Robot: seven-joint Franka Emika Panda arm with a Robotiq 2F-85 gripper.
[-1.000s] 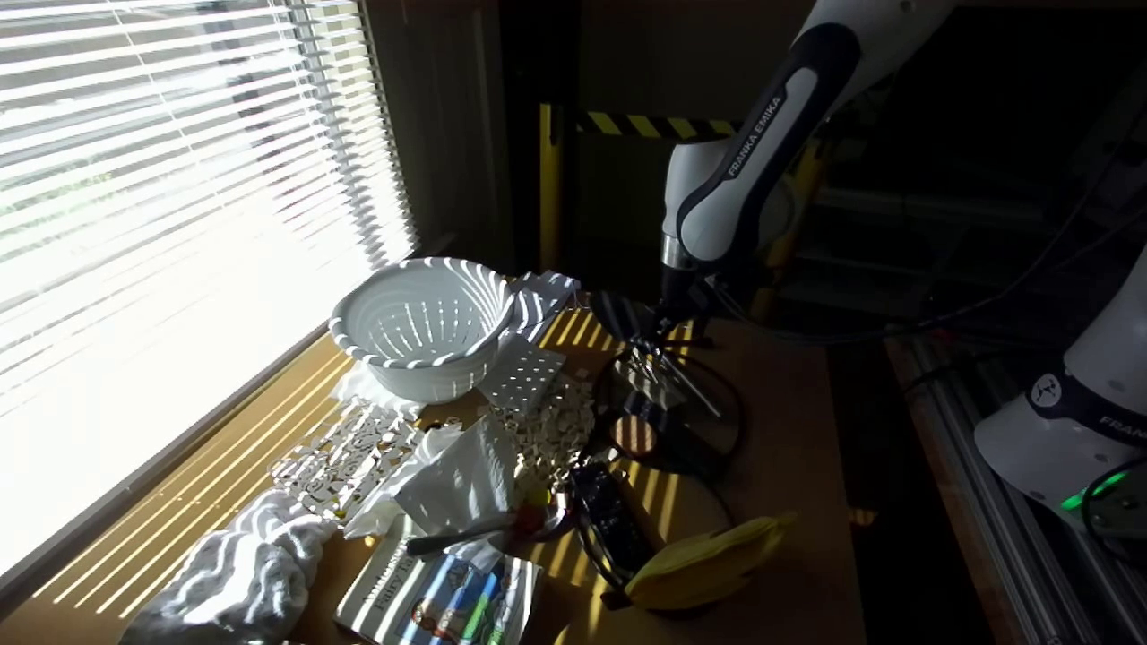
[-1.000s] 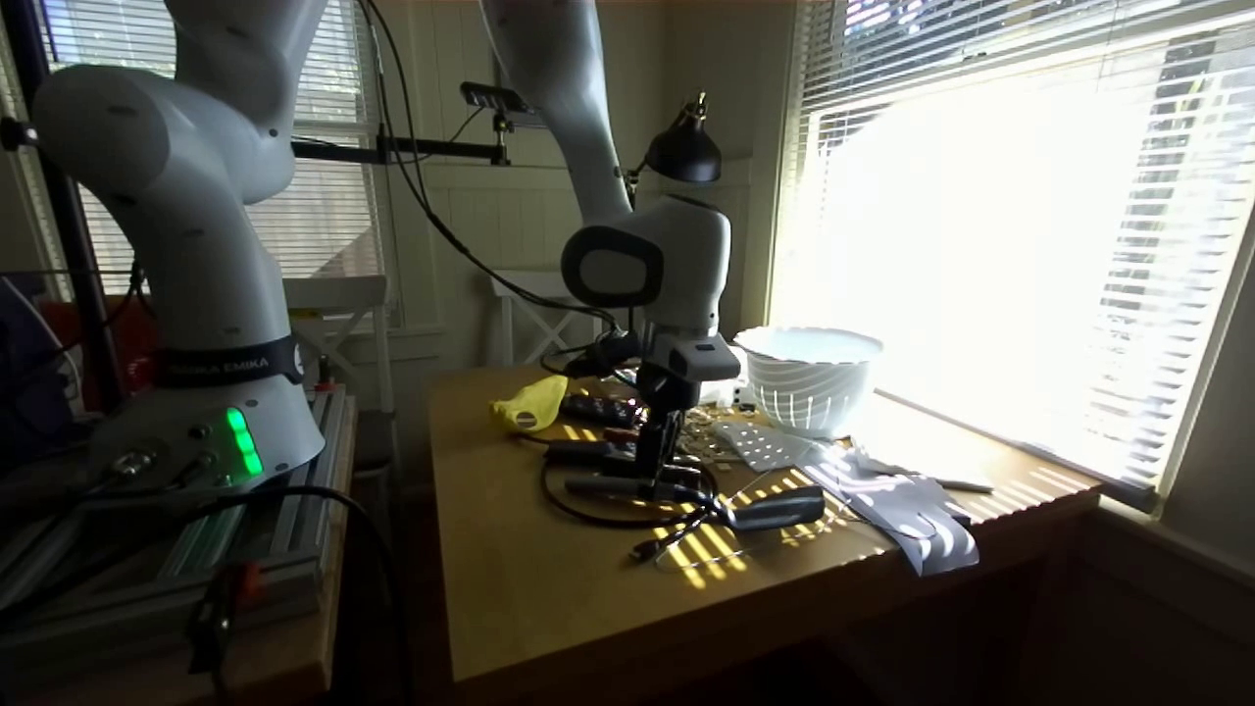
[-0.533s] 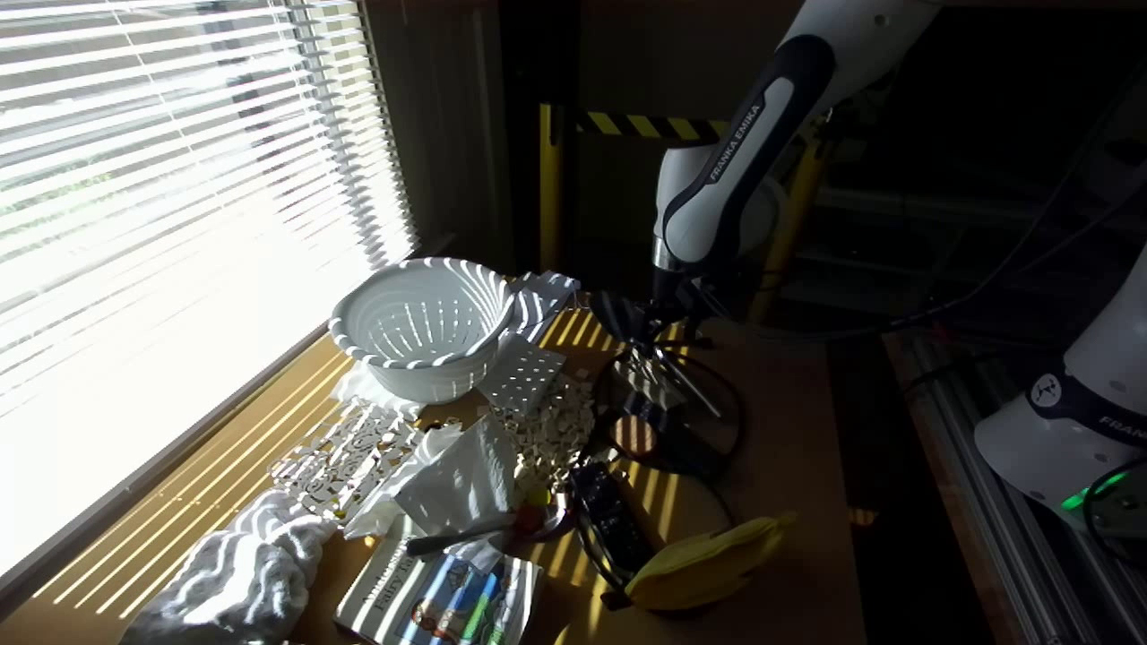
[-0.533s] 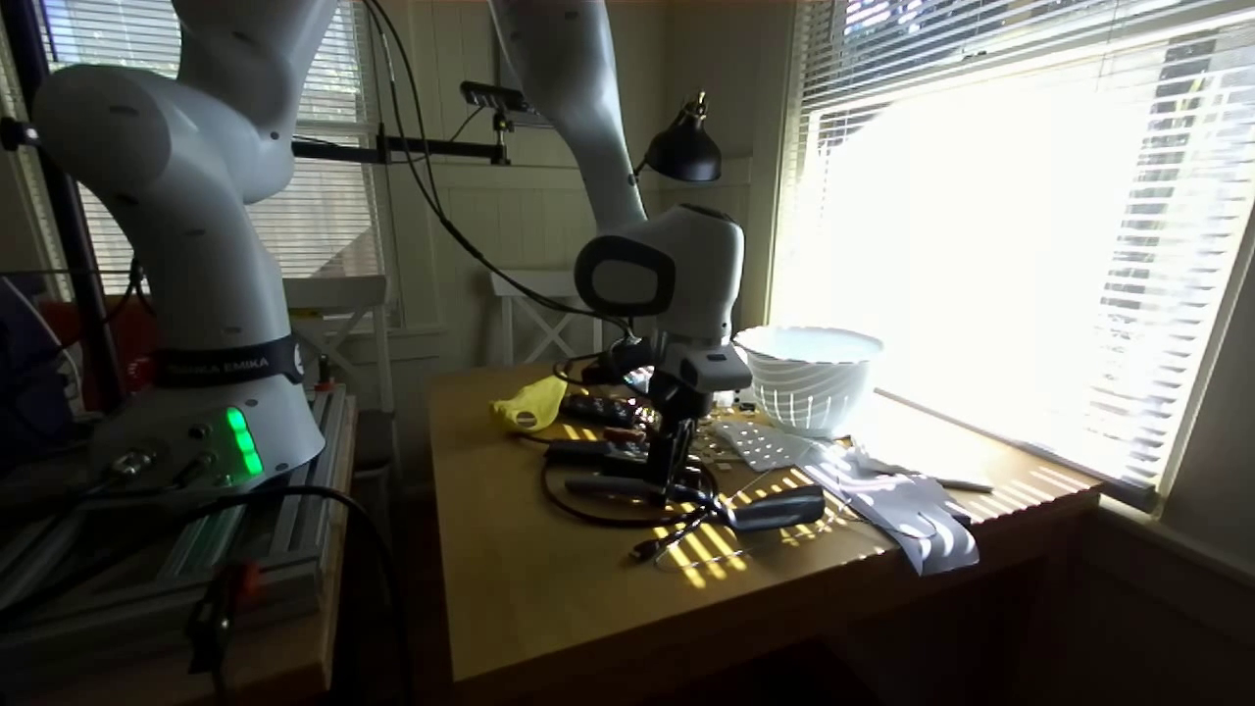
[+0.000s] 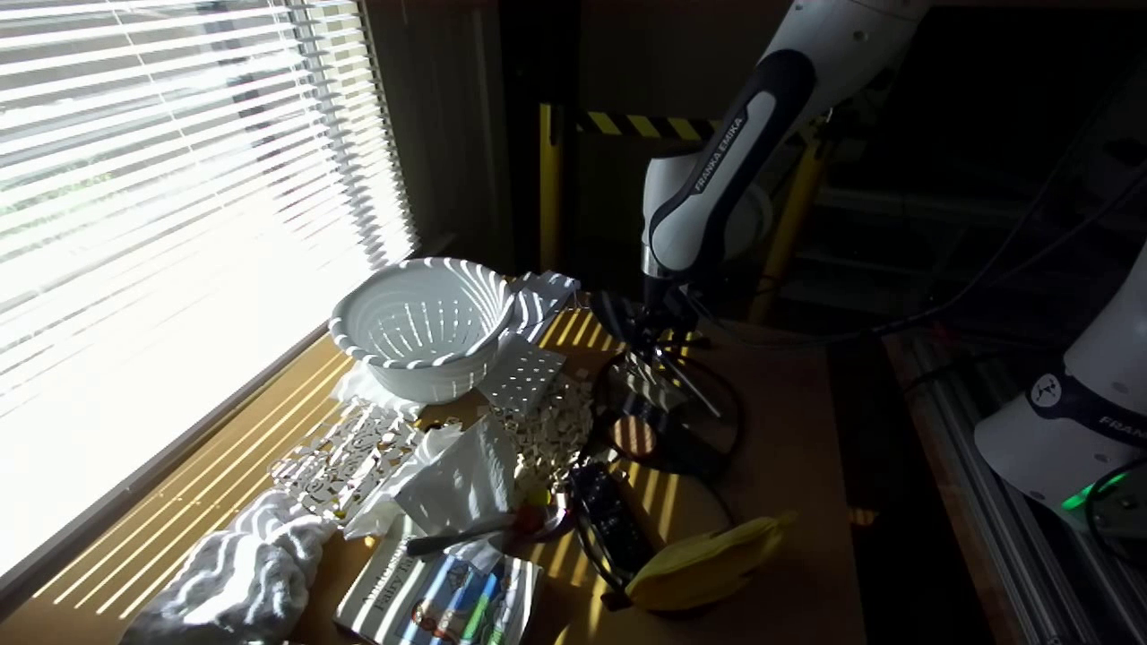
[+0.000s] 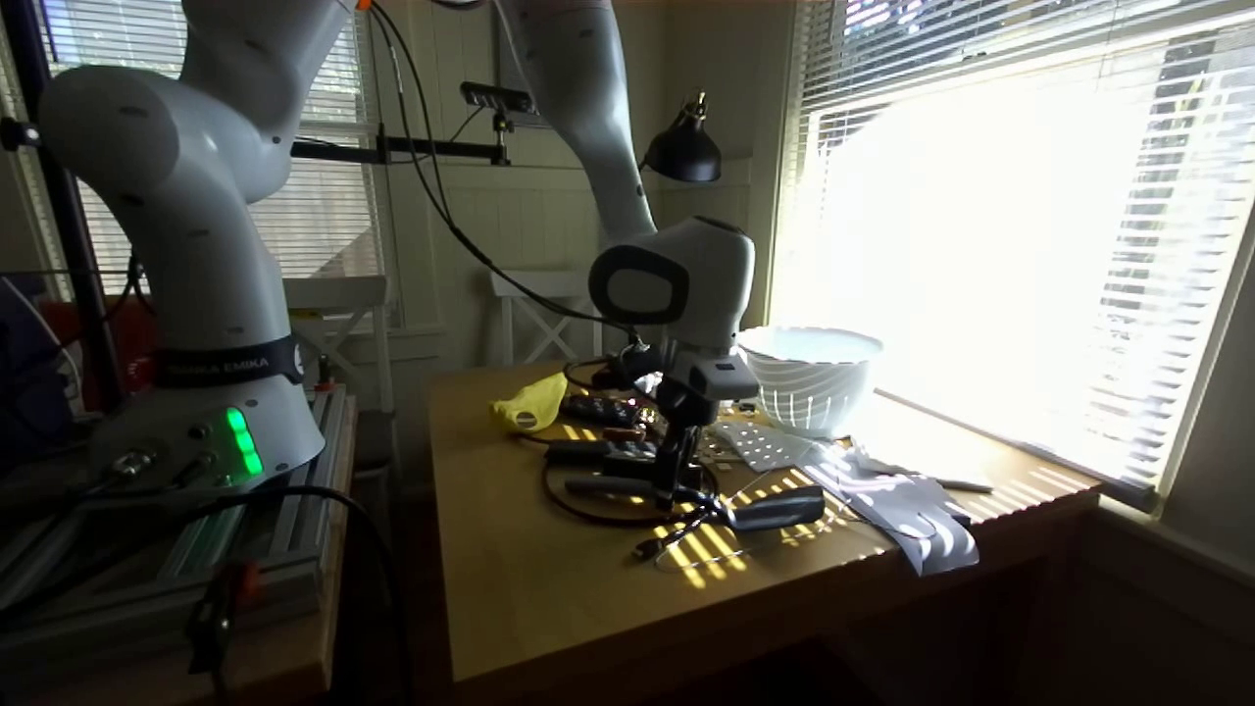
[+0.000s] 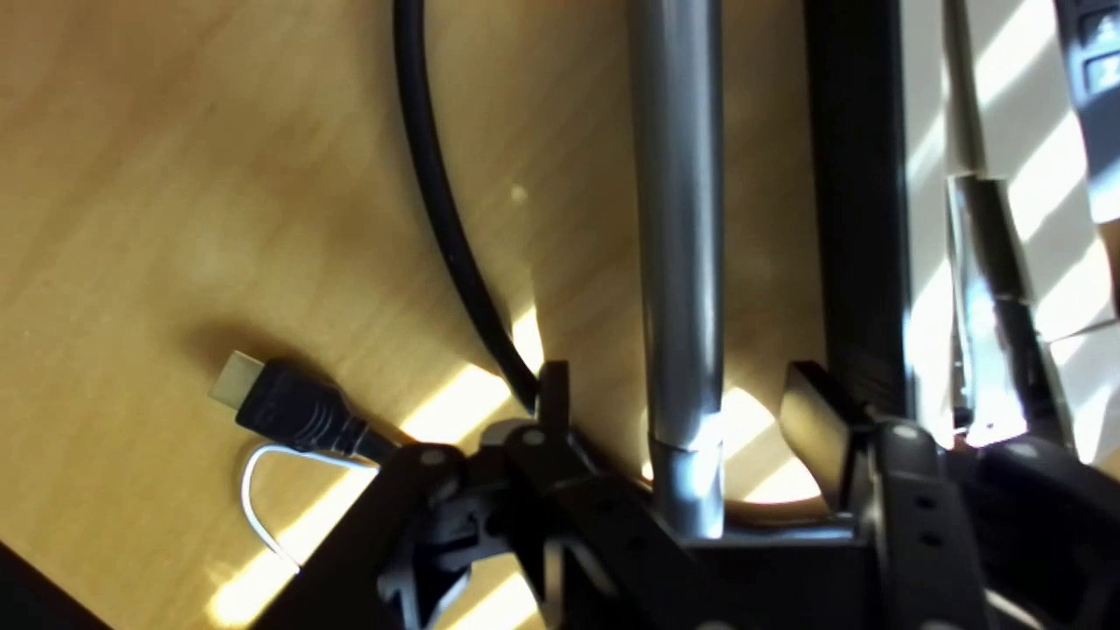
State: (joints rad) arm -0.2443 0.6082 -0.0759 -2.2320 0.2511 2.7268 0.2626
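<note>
holds gripper (image 7: 682, 389) parted around 1 grey metal rod (image 7: 687, 219), pointing down close to the wooden table (image 7: 245, 219), with gaps between rod and fingers (image 7: 553, 394) on both sides and the rod running straight up to the top edge of the wrist view. left of the rod there, 1 black cable (image 7: 437, 175), bending down toward a fingertip; farther left, 1 plug (image 7: 302, 407) with a flat metal end, just beside a thin white wire (image 7: 246, 494). right of the rod, 1 black bar (image 7: 862, 201), nearly parallel to it, then a white surface (image 7: 1050, 175) striped by sunlight.

just beside the gripper in an exterior view, a dark handle (image 6: 784, 508); cannot tell whether joined to the rod. near it, a lilac-grey sheet (image 6: 892, 505), hanging partly over the table's edge.

farther out in an exterior view, a white colander (image 5: 430, 381) near window blinds (image 5: 179, 134), with a perforated flat piece (image 5: 524, 372) beside it; then small pale pieces (image 5: 556, 439) in a heap and a crumpled white sheet (image 5: 466, 484). toward the near edge, a grey cloth (image 5: 242, 573), a book (image 5: 439, 596) with a dark-handled tool (image 5: 452, 539) lying across it, and a yellow banana-like thing (image 5: 708, 569) just beside a black remote-like device (image 5: 614, 515).

beyond the table in an exterior view, a black lamp (image 6: 684, 152) and a white chair (image 6: 544, 284).
</note>
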